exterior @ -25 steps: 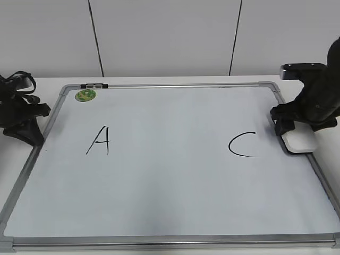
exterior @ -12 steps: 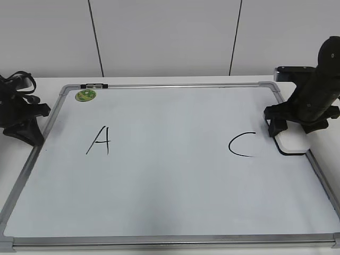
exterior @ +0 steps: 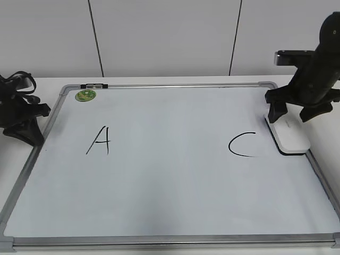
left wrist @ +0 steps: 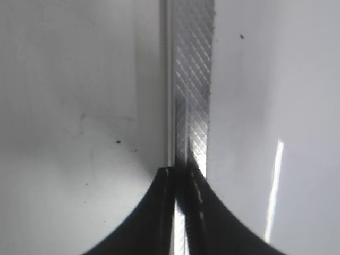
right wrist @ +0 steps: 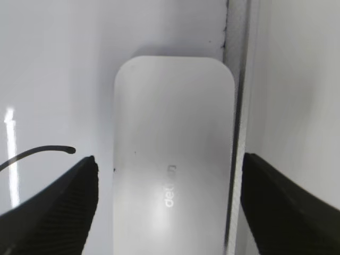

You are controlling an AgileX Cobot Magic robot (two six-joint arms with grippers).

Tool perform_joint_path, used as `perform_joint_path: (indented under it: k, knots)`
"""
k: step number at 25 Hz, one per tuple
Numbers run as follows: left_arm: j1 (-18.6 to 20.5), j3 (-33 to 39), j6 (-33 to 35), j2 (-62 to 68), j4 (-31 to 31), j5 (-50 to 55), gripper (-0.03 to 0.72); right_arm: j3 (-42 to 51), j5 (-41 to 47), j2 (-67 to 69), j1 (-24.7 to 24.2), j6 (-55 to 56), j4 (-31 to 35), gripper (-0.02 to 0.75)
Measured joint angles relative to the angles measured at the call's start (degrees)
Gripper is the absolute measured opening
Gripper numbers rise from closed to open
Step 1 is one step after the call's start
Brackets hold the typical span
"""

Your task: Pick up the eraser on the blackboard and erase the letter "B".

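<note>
Although the task names a "B", I am seeing only a black "A" (exterior: 100,141) at the left of the blackboard (exterior: 164,180) and a "C" (exterior: 243,145) at the right in the exterior view; the stretch between them is bare, so I judge the erasing done and the step in hand to be setting the eraser down. The eraser (exterior: 288,135) is lying flat at the right edge of the frame, on the board just inside its grey rim. The right gripper (exterior: 293,116) is hanging over the eraser's far end with its jaws spread and holding nothing. The left gripper (exterior: 25,133) is sitting at the left edge, beside the board's frame. A green magnet (exterior: 85,95) is sticking to the board in the upper left.

In the left wrist view, I am looking at the left gripper's dark tips at the bottom centre, pressed together with no gap, over the hatched metal frame.

In the right wrist view, the eraser is filling the centre, grey lettering up, with the two dark fingers standing wide at the lower corners, clear of it. The tail of the "C" is showing at the left.

Next, I am expecting to pull the right arm away from the worktop, lifting straight so the fingers do not nudge the eraser.
</note>
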Motion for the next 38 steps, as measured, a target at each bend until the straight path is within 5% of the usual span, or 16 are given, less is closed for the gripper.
perform_joint_path:
  k: [5, 13, 18, 28, 38]
  knots:
    - [0.0, -1.55, 0.0, 0.4, 0.76, 1.38, 0.086, -6.32, 8.27, 0.0, 0.0, -0.22, -2.22, 0.615]
    - [0.0, -13.62, 0.0, -0.23, 2.43, 10.63, 0.362, -7.28, 11.38, -6.9, 0.12, -1.95, -2.71, 0.595]
    - [0.0, -19.25, -0.8, -6.06, 2.57, 18.11, 0.382, -7.37, 16.8, -13.31, 1.0, -2.71, -2.71, 0.595]
    - [-0.1, -18.63, -2.95, -25.85, 2.81, 19.9, 0.384, -5.78, 23.86, -29.36, 1.42, -4.56, -2.71, 0.595]
    - [-0.1, -0.55, -2.98, -53.45, 3.0, 20.94, 0.385, 12.8, 24.57, -54.16, 1.42, -4.56, -5.14, 0.594]
